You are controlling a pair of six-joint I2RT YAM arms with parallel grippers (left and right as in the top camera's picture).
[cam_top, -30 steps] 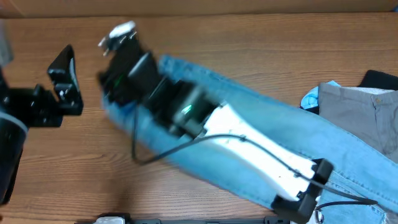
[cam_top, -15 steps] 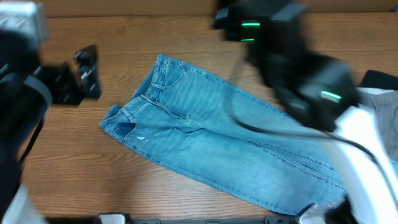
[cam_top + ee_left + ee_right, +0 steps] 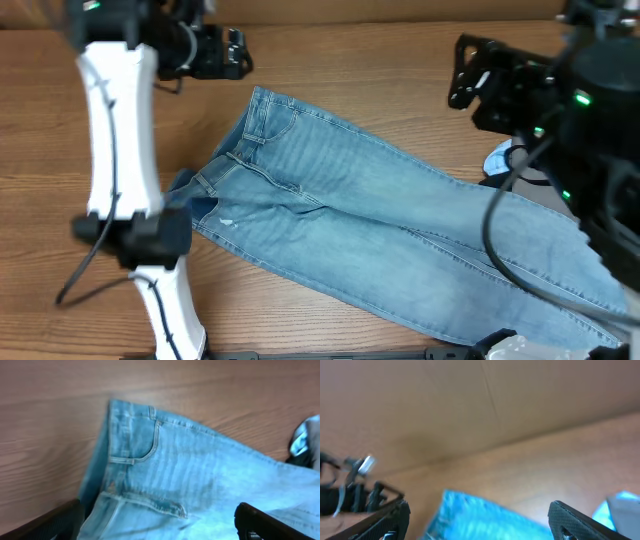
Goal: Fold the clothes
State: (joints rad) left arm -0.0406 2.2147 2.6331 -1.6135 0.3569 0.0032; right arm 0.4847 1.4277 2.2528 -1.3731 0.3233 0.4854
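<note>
Overhead, the jeans [image 3: 380, 230] lie flat and diagonal on the table [image 3: 60, 130], waistband [image 3: 232, 150] upper left, legs running lower right. The left arm stretches to the far edge, the left gripper [image 3: 228, 52] just beyond the waistband, fingers spread and empty. The right gripper [image 3: 465, 75] hangs at far right, likewise spread wide.

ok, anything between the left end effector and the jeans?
Only bare table separates the left end effector from the jeans; clear in the overhead view, and the left wrist view agrees.
</note>
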